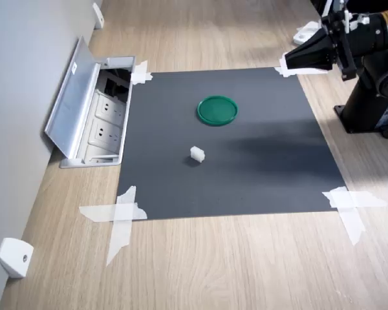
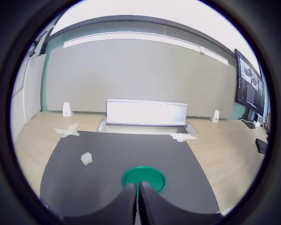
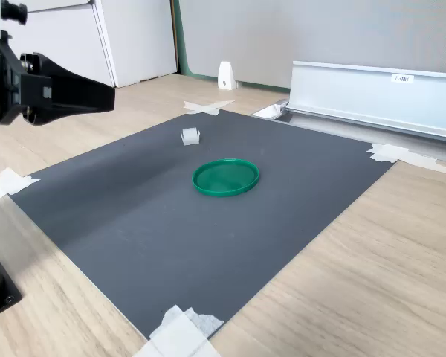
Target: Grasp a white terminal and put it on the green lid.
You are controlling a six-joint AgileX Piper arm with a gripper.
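Wooden table (image 1: 246, 271): bears dark mat (image 1: 258, 174), corners taped.
Gripper (image 1: 288, 60): raised off mat near its edge, jaws pressed together, empty.
Green lid (image 1: 217, 110): flat on mat, mid-area.
White terminal (image 1: 197, 154): on mat near lid, apart from it.

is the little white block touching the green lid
Apart. In the first exterior view, bare dark mat shows between the tiny white plastic terminal block and the flat round dark-green plastic lid; the second exterior view shows the same gap.
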